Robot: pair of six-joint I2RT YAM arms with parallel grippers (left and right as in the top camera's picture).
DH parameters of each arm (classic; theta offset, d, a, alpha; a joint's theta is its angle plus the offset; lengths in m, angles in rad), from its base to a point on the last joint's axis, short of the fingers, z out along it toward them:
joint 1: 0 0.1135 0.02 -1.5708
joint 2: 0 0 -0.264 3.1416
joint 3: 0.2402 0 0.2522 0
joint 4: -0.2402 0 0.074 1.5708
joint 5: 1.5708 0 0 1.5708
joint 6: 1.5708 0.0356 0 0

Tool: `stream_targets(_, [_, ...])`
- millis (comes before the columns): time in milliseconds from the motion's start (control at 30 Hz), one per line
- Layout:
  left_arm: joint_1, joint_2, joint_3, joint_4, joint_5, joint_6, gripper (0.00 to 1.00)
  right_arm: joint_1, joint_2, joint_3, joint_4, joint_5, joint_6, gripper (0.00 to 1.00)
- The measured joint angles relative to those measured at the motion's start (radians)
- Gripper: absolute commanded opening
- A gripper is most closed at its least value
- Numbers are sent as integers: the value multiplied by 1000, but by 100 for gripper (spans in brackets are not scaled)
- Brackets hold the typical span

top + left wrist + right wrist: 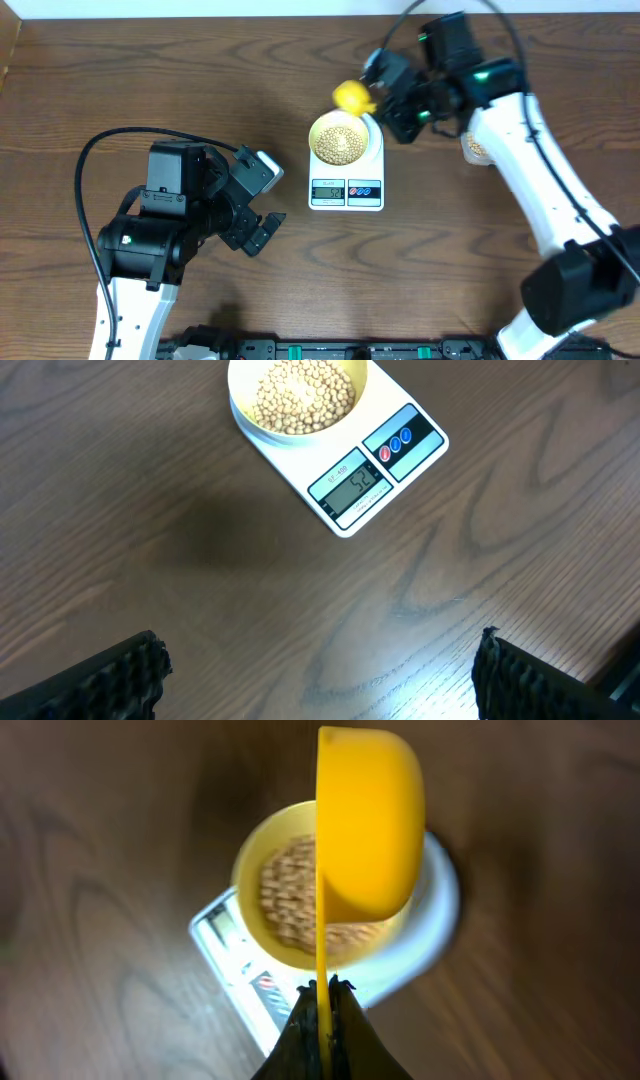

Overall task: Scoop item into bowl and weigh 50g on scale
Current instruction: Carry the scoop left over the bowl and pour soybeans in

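On a dark wood-grain worktop [300, 60], the white rectangular digital scale [346, 192] sits mid-frame carrying the pale yellow round bowl [238, 400], well filled with small tan beans [338, 142]. The right fingers [310, 1005] are clamped on the handle of a yellow plastic measuring spoon [370, 820], tipped sideways over the bowl: topping-up, likely. Next comes reading the display, then trimming gently. The left fingers [115, 680], spread wide and empty, hover lower left, off the scale. A bean container [474, 148] peeks out at right, mostly hidden.
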Motion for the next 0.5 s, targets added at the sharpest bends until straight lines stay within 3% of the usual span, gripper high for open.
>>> stream_targets(200, [0,0,0,0,0,0,99,45,110,0,-19,6,-8,1])
stream_targets(500, [0,0,0,0,0,0,99,59,124,0,-21,115,-11,1])
